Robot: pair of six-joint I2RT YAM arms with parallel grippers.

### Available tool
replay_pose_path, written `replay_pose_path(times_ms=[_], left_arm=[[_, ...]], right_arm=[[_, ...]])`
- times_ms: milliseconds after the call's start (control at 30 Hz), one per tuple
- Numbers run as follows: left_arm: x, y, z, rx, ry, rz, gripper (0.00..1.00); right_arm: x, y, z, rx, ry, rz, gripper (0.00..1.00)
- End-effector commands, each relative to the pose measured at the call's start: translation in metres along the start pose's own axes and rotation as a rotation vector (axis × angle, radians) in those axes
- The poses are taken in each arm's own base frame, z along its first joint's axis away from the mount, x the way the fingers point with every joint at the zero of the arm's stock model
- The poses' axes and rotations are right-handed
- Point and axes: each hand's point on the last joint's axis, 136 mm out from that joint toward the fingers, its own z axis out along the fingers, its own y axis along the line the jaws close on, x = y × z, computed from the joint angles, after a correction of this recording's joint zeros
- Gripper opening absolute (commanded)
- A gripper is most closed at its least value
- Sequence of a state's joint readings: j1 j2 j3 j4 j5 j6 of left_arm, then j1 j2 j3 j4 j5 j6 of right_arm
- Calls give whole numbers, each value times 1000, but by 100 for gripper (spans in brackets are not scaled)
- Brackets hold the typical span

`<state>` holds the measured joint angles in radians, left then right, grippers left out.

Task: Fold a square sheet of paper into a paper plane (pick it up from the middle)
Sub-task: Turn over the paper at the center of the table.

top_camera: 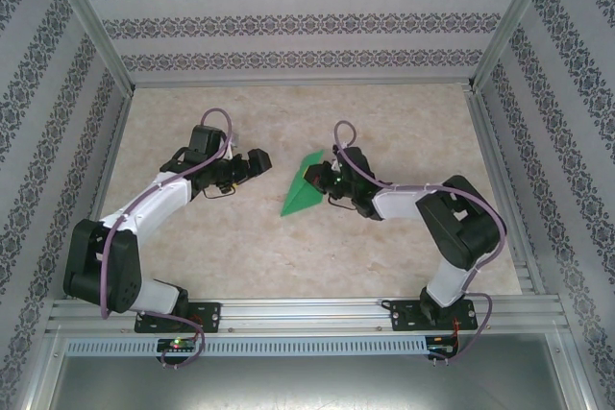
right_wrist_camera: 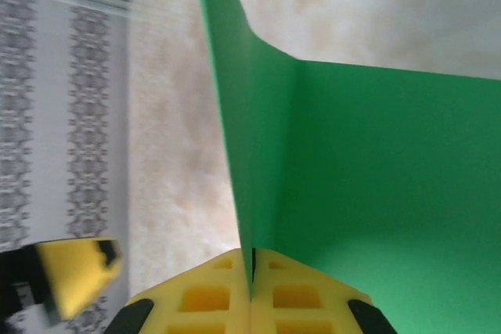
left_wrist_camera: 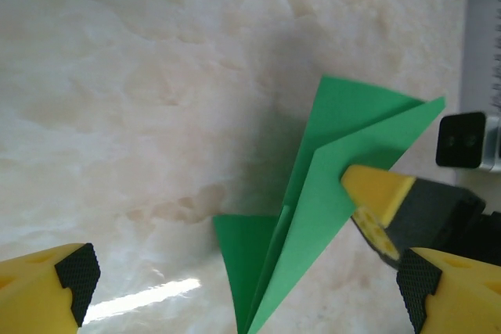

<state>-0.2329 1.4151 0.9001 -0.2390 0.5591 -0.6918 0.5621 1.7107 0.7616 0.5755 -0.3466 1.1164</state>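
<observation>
**Tabletop** (top_camera: 288, 261): marbled beige. The only thing lying between the two tools is one green piece.

**Paper plane** (left_wrist_camera: 313, 217): no longer a flat square.
- Several layers overlap and taper to one narrow point, with the wide end at the right tool.
- From the right wrist, one panel rises as a wall straight out of that tool's fingertips. A second panel spreads off to the tool's right, and a sharp crease runs between them.
- From the left wrist, the whole piece sits just ahead of the left tool, with its point nearest that tool and its wings fanning away.
- I cannot tell whether the point rests on the tabletop or hangs just above it.

**Right tool** (right_wrist_camera: 252, 275): yellow fingers pressed together with no gap, clamped on an edge of the paper plane at its wide end. The grip looks to be on one wing's border, not on the centre crease.

**Left tool** (top_camera: 258, 162): fingers wide apart and holding nothing. The paper lies ahead, in line with the gap between them, and touches neither.

**Pads** (left_wrist_camera: 77, 275) of the left tool: black, ribbed, bare.

**Progress (judgement):**
- Done: the nose folds and the lengthwise fold look finished, since the outline already reads as a dart.
- Left: probably evening the two wings, firming the creases and setting the piece down.
- Risk: the thin sheet is held at one edge only, so it will likely flex or swing under any quick motion.
</observation>
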Motion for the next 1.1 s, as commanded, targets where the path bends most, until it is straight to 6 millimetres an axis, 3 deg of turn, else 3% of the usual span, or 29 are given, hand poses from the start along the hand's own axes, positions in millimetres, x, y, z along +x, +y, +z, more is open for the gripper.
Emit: replay_pose_path(times_ms=[0,167,300,600,733,1067], left_arm=[[-1,-32,-3,203,28,-23,100],[3,-62,-7,396,77,-53,100],[2,-74,-7,483,94,-86,100],[-1,-92,-5,606,116,-123,97],[-4,-98,-5,632,107,-121,80],[-4,-85,6,579,104,-140,40]], right_arm=[[-15,55,-17,-179,-7,-88,0],[-27,93,-26,-323,2,-73,0],[-32,113,-26,-412,15,-38,0],[-28,117,-13,-486,72,44,1],[-25,112,-8,-490,89,73,2],[-20,105,0,-474,123,91,3]])
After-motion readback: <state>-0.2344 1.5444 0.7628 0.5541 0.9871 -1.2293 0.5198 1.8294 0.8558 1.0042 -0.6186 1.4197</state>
